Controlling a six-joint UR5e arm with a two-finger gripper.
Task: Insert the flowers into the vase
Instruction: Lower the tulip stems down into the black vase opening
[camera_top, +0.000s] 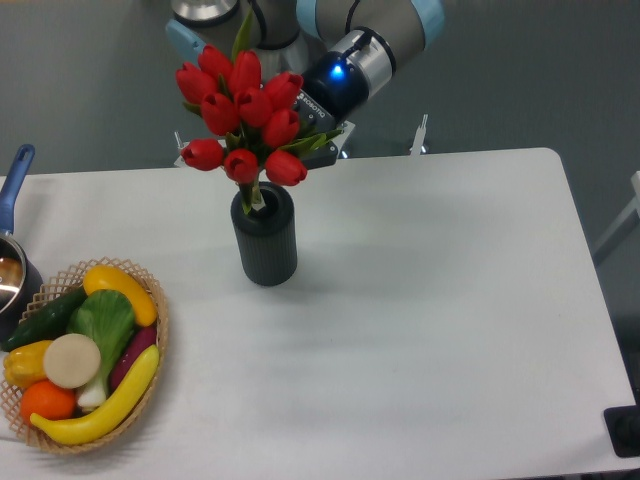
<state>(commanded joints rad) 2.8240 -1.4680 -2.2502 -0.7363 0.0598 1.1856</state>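
One claw (322, 138) clenched on flowers (243, 110), stems entering vase (265, 235) mouth.

White table (430, 330) with rounded corners, evenly lit (soft shadows); dark grey-green floor (80, 90) behind.

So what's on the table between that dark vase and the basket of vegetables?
Nothing: in the fixed camera view only bare white table separates the vase from the basket.
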